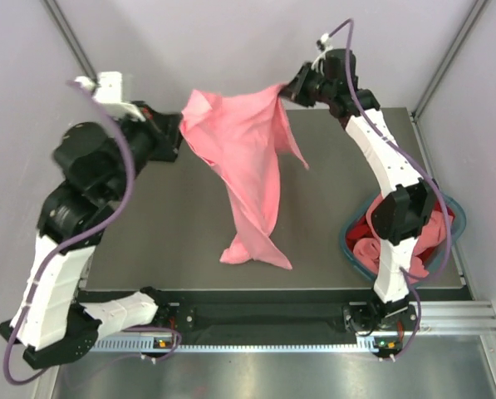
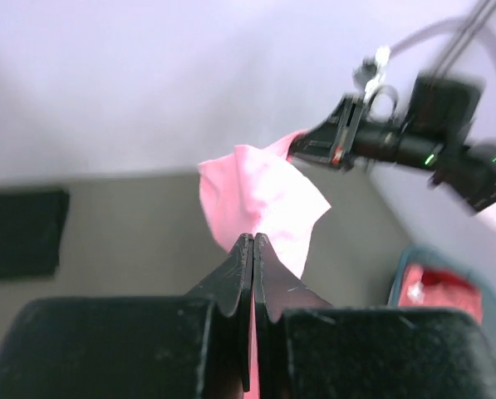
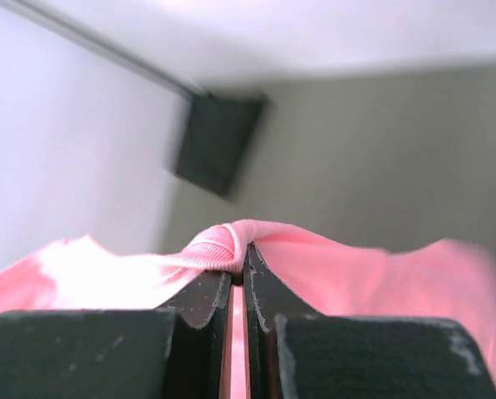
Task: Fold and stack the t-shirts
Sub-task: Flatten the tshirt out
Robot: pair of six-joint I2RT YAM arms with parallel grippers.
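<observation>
A salmon pink t-shirt hangs stretched between my two grippers above the back of the table, its lower end touching the table near the front. My left gripper is shut on its left top edge; in the left wrist view the pink cloth rises from between the closed fingertips. My right gripper is shut on the ribbed collar at the shirt's right top edge. More pink and red t-shirts lie in the basket. A black folded shirt lies at the table's far left in the left wrist view.
The round teal basket stands at the right edge of the grey table, behind my right arm. Pale walls close in the back and both sides.
</observation>
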